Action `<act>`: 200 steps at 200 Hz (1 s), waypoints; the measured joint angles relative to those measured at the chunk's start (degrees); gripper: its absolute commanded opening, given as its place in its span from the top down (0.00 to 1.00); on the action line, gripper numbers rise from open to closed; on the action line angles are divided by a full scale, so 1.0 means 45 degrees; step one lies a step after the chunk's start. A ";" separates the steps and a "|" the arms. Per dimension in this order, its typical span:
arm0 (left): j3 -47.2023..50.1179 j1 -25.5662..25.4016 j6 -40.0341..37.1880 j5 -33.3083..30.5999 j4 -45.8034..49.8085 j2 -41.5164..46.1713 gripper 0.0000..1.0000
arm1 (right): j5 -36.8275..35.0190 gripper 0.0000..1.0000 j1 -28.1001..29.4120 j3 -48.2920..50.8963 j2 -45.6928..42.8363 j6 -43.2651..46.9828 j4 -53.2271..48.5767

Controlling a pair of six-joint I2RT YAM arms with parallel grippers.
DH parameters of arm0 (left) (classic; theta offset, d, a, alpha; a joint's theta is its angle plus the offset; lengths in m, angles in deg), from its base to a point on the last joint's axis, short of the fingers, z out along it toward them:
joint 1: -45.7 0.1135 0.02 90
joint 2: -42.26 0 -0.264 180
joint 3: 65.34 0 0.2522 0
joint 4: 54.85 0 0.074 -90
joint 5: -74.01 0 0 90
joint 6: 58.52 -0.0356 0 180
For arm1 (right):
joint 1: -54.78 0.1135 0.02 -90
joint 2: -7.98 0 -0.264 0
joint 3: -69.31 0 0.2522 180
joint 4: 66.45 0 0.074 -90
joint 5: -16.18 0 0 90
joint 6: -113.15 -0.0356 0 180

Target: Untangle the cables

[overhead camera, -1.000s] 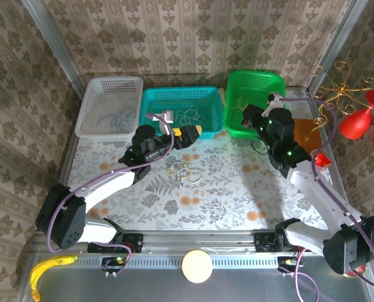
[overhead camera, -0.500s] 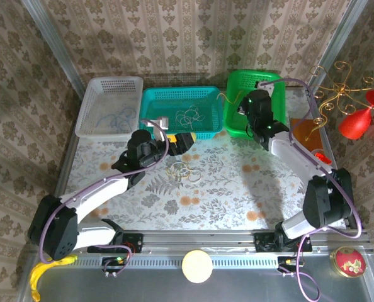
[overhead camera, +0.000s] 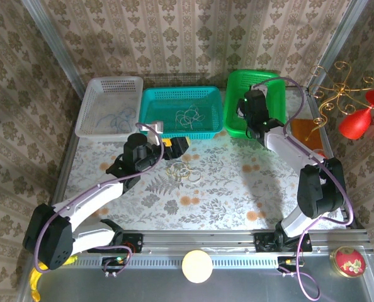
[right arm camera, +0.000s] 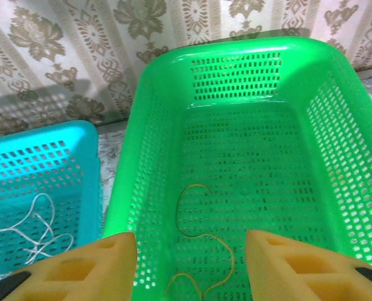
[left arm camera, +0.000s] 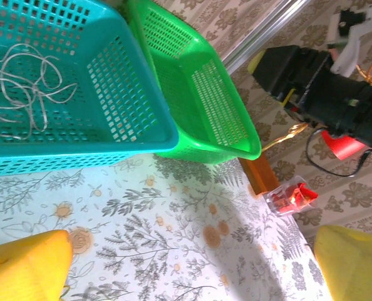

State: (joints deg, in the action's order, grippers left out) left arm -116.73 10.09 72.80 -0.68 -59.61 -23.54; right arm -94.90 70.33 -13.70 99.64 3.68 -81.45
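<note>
1. The wall (overhead camera: 193, 38) at the back and sides has tan paper with stripes and leafy shapes.
2. Shiny metal posts (overhead camera: 48, 38) slant up at the back corners.
3. The table (overhead camera: 218, 189) top is white, with grey ferns and little orange flowers.
4. A silver metal rail (overhead camera: 206, 238) runs along the near edge.
5. A curly gold wire ornament (overhead camera: 342, 92) sits at the right side.
6. The light is bright, with soft shadows on the table.

Yellowish cable (right arm camera: 205, 236) in green basket (right arm camera: 236, 50), whitish cables (overhead camera: 188, 117) in teal basket (overhead camera: 181, 92)
</note>
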 measured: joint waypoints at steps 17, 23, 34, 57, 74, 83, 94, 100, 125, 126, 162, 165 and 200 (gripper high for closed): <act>0.0194 0.0121 -0.0010 -0.0078 0.0117 0.0039 0.00 | 0.0627 0.49 0.0005 0.0005 -0.0311 -0.0092 -0.0253; 0.0262 0.0180 -0.0010 -0.0092 0.0219 0.0049 0.00 | 0.0884 0.49 0.0005 0.0005 -0.0447 -0.0141 -0.0311; 0.0345 0.0321 -0.0005 -0.0112 0.0515 0.0068 0.00 | 0.1423 0.49 0.0053 0.0068 -0.0787 -0.0316 -0.0408; 0.0491 0.0767 0.0000 -0.0189 0.1195 0.0068 0.00 | 0.2467 0.49 0.0461 0.0568 -0.1700 -0.0661 -0.0427; 0.0612 0.1098 0.0000 -0.0325 0.1787 0.0068 0.00 | 0.3138 0.49 0.1253 0.1273 -0.2370 -0.0801 -0.0418; 0.0685 0.1248 0.0000 -0.0408 0.2205 0.0068 0.02 | 0.3497 0.49 0.1763 0.1734 -0.2671 -0.0889 -0.0423; 0.0738 0.1375 -0.0015 -0.0481 0.2671 0.0063 0.05 | 0.3876 0.49 0.2370 0.2336 -0.2987 -0.1059 -0.0418; 0.0782 0.1447 -0.0034 -0.0520 0.2924 0.0068 0.07 | 0.4080 0.49 0.2671 0.2652 -0.3109 -0.1146 -0.0398; 0.1171 0.1554 -0.0049 -0.0612 0.3526 0.0063 0.19 | 0.4624 0.49 0.3779 0.3910 -0.3366 -0.1715 -0.0408; 0.1190 0.1559 -0.0063 -0.0612 0.3536 0.0063 0.19 | 0.4634 0.49 0.3803 0.3939 -0.3366 -0.1724 -0.0408; 0.1894 0.1588 0.0053 -0.0767 0.4129 -0.0199 0.39 | 0.4804 0.49 0.4799 0.5017 -0.3366 -0.2497 -0.0359; 0.1914 0.1583 0.0087 -0.0782 0.4163 -0.0238 0.40 | 0.4809 0.49 0.4843 0.5066 -0.3366 -0.2560 -0.0355; 0.1933 0.1282 -0.0010 -0.0991 0.4318 -0.0991 0.45 | 0.4813 0.49 0.5037 0.5270 -0.3351 -0.2982 -0.0160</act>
State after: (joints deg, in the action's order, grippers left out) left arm -108.03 15.86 72.76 -5.14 -40.18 -28.00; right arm -73.24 93.00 10.01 84.56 -9.74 -82.17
